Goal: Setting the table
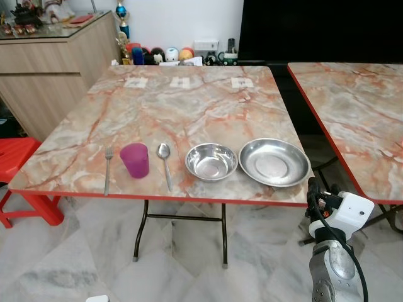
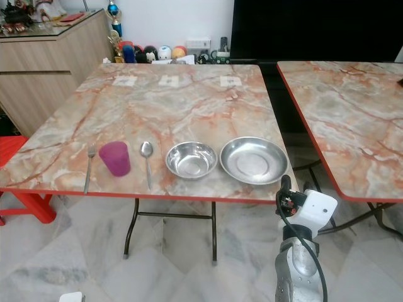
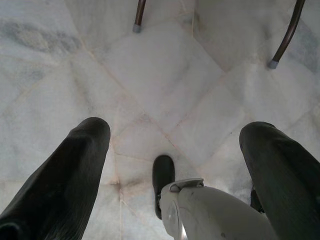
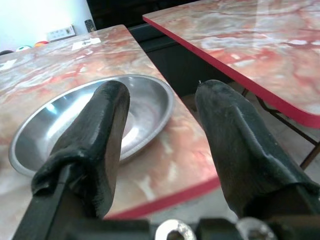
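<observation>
- Five pieces line my marble-patterned folding table [image 1: 189, 100] near edge: steel fork [image 1: 107, 170], purple plastic cup [image 1: 135, 160], steel spoon [image 1: 165, 165], round steel bowl [image 1: 211, 162], shallow steel plate [image 1: 274, 162].
- My right gripper [image 4: 160, 145] hangs released beside the plate.
- My left gripper [image 3: 175, 165] gapes empty over pale floor tiles [image 3: 165, 75].

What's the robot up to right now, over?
Right gripper open at table edge, facing steel plate. Left gripper open, idle over floor. Bowl, spoon, cup, fork laid out.
</observation>
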`<state>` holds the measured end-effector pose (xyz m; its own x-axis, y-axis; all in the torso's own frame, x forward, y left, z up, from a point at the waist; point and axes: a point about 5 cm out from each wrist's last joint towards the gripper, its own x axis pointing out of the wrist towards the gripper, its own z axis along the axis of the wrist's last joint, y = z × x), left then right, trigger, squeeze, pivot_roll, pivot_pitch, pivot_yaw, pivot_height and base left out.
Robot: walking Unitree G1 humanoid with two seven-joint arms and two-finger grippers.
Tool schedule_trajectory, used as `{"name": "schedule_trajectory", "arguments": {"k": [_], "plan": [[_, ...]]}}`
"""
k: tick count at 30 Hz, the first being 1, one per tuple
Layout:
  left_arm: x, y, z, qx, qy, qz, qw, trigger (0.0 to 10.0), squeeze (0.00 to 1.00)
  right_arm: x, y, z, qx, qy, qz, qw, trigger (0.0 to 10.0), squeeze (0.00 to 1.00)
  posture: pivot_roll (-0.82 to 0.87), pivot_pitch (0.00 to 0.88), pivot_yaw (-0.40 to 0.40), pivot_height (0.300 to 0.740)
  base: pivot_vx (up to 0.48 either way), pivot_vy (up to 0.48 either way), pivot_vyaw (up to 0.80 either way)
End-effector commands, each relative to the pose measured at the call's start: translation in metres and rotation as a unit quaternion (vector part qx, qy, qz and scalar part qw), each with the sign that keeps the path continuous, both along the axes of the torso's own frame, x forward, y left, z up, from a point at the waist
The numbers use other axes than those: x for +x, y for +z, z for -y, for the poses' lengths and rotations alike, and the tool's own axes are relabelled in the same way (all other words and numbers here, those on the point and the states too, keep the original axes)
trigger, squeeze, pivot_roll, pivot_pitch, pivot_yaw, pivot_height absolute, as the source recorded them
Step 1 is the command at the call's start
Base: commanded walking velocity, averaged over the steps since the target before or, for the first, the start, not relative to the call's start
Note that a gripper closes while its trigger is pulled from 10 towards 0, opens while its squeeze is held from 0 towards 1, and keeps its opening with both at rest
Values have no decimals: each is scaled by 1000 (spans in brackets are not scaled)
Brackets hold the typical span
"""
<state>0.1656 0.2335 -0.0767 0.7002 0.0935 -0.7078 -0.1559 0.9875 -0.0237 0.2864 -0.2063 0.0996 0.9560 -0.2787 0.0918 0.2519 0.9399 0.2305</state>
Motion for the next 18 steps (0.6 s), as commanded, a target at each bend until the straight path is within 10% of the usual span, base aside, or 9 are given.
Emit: {"name": "schedule_trajectory", "arguments": {"k": [1,18], "plan": [[-7,-3,-4,2,0,-16,1000,10000,0,3,7,-3,-1,1,11,1000,10000,0,-28,67,8,740,375,0,0],[-21,-9,-1,2,5,-32,999,10000,0,2,5,-2,19,-25,6,999,10000,0,-12,82,-1,740,156,0,0]]}}
